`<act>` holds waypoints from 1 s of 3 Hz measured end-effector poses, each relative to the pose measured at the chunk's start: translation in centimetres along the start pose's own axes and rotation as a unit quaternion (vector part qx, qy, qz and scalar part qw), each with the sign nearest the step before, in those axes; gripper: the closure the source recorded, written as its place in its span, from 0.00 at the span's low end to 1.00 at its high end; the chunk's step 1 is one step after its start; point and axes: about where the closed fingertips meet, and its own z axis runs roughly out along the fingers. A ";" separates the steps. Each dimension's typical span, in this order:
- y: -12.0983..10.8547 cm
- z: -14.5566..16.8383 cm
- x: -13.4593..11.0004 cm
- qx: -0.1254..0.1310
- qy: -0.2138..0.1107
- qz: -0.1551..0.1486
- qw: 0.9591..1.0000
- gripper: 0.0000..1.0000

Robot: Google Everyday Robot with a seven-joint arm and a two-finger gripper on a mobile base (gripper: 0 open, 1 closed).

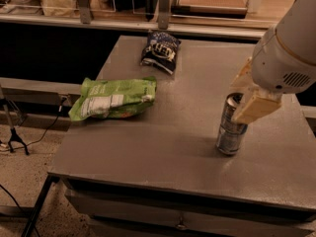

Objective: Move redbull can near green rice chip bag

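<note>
The redbull can (230, 130) stands on the grey table (148, 147) at the right, leaning slightly. My gripper (239, 101) is at the can's top, closing, with one cream finger (254, 107) in front of the can's upper right side and the other behind it. The green rice chip bag (114, 98) lies flat at the table's left edge, well apart from the can. The white arm housing (286, 58) fills the upper right.
A dark blue snack bag (160, 52) lies at the back middle of the table. A counter with containers (148, 4) runs behind. A stand's legs and cables (12, 132) are on the floor at the left.
</note>
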 end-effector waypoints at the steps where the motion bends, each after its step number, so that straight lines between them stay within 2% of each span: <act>1: 0.0 -0.2 -0.1 0.003 0.000 -0.001 1.000 0.90; 2: -0.1 -0.8 -0.3 0.008 -0.012 -0.002 1.000 1.00; 3: -1.3 -2.8 -0.5 0.037 -0.032 -0.004 0.999 1.00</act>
